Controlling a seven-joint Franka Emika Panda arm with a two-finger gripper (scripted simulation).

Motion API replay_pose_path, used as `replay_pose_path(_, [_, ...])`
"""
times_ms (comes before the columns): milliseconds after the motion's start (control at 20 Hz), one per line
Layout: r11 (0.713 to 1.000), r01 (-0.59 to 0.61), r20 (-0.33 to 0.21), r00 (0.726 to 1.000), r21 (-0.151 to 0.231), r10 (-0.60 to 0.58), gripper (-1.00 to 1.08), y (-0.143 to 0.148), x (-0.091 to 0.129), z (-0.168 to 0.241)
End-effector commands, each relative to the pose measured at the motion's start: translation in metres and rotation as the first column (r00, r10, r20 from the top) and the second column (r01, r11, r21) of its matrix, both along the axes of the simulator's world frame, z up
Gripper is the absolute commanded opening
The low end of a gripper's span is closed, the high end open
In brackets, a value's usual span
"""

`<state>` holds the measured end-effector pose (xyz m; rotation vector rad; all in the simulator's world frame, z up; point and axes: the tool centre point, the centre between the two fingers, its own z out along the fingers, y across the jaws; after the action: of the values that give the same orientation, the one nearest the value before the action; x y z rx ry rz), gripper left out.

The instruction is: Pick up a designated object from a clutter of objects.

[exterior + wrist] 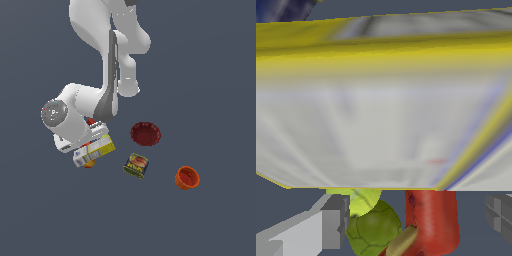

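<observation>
Arm low over the white-and-yellow box (95,149) at the exterior view's left, hiding most of the clutter. Wrist view: box fills the frame; red bent thing (432,220) sits just beside the green piece (373,230) and yellow-green ball (362,199), between 2 fingers (331,222) spread wide, gripping nothing. Dark red bowl (145,133), labelled tin (136,165), orange cup (187,177) sit apart on the worktop (215,100).

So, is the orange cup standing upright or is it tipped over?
Upright. In the exterior view the orange cup shows its round open mouth facing up, with nothing visible inside. It stands alone, apart from the labelled tin.
</observation>
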<state>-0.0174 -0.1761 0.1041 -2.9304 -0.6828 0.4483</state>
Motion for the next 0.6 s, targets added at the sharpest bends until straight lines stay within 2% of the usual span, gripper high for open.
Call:
replay_pose_path(0, [0.999, -0.033, -0.015, 0.999, 0.014, 0.033, 1.08, -0.011, -0.005, -0.013])
replay_pose_path(550, [0.994, -0.100, -0.047, 0.994, 0.048, 0.102, 1.08, -0.036, -0.017, -0.043])
